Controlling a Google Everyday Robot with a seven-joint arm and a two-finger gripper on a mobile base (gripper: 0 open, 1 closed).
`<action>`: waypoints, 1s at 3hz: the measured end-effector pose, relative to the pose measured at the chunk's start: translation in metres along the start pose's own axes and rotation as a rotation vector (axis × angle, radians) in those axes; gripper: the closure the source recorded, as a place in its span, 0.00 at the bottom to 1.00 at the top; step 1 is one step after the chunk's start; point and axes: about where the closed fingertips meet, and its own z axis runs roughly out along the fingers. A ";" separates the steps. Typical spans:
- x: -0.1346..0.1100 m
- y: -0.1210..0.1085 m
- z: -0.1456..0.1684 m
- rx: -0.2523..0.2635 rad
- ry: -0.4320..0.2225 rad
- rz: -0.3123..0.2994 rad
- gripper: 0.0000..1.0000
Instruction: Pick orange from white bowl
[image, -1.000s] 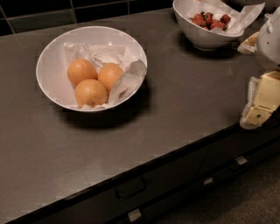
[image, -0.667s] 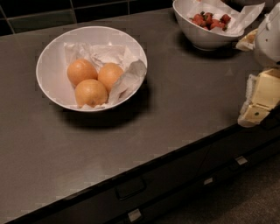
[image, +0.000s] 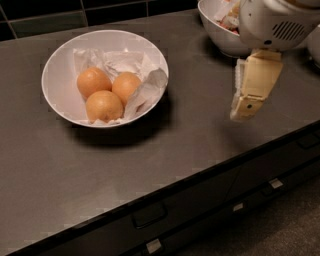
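Note:
Three oranges lie together in the white bowl (image: 60, 65) on crumpled white paper: one at the left (image: 93, 81), one at the right (image: 126, 86), one at the front (image: 104, 106). The bowl stands on the dark counter at the left. My gripper (image: 248, 102) hangs above the counter at the right, well apart from the bowl, its cream fingers pointing down. Nothing is in it.
A second white bowl (image: 220, 37) with red strawberries stands at the back right, partly hidden behind my arm (image: 277, 22). The dark counter (image: 190, 140) has a front edge with drawers (image: 150, 215) below. Dark tiles run along the back.
The gripper and arm have moved left, in from the right edge and over the counter, now covering part of the strawberry bowl. The oranges and bowl have not moved.

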 end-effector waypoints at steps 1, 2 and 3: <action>0.000 0.000 0.000 0.000 0.000 0.000 0.00; -0.008 -0.012 0.003 0.015 -0.034 -0.015 0.00; -0.028 -0.045 0.023 -0.002 -0.081 -0.071 0.00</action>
